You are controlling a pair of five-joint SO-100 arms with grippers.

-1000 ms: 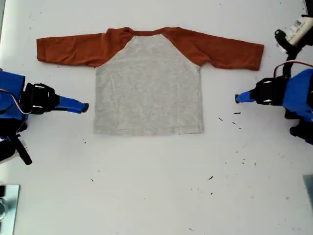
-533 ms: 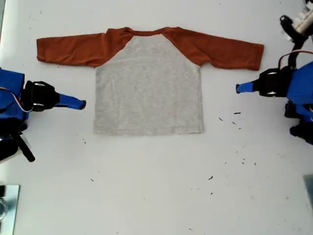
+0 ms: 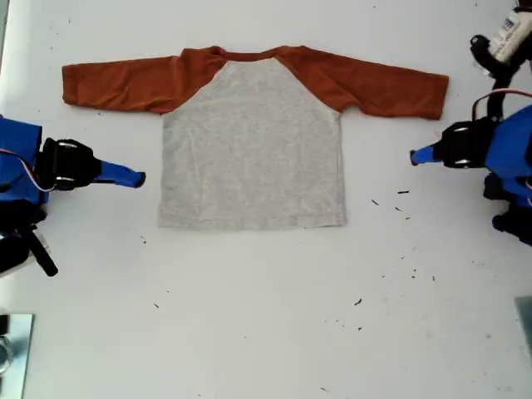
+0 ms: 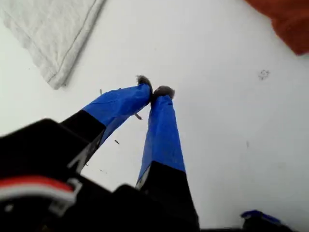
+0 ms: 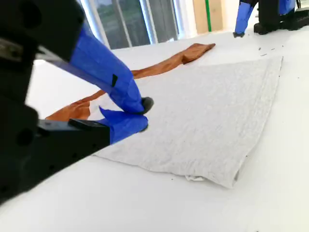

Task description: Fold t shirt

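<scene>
Table [image 3: 266,332]: a white surface fills the exterior view, with small dark specks scattered toward that view's lower right.
T shirt [image 3: 252,141]: it lies flat and spread out in the upper middle of the exterior view, grey body toward me, both rust-orange sleeves stretched sideways, neckband at the far edge. No print shows on the side facing up. Neither gripper touches it.
Shirt in the wrist views: the first wrist view catches a grey hem corner [image 4: 53,38] and a bit of orange sleeve [image 4: 289,24]; the second wrist view looks across the grey body [image 5: 203,125] with a sleeve [image 5: 164,65] running away behind it.
My second gripper [image 3: 140,177]: at the exterior view's left, just beside the shirt's side edge and near the hem, not on the cloth. In its own camera [image 5: 143,113] the blue fingertips meet with nothing between them, so the fingers are closed and empty.
My first gripper [image 3: 413,156]: at the exterior view's right, apart from the shirt, below the sleeve cuff. In its own camera [image 4: 154,91] the two blue fingers come together at the tips over bare table, closed on nothing.
</scene>
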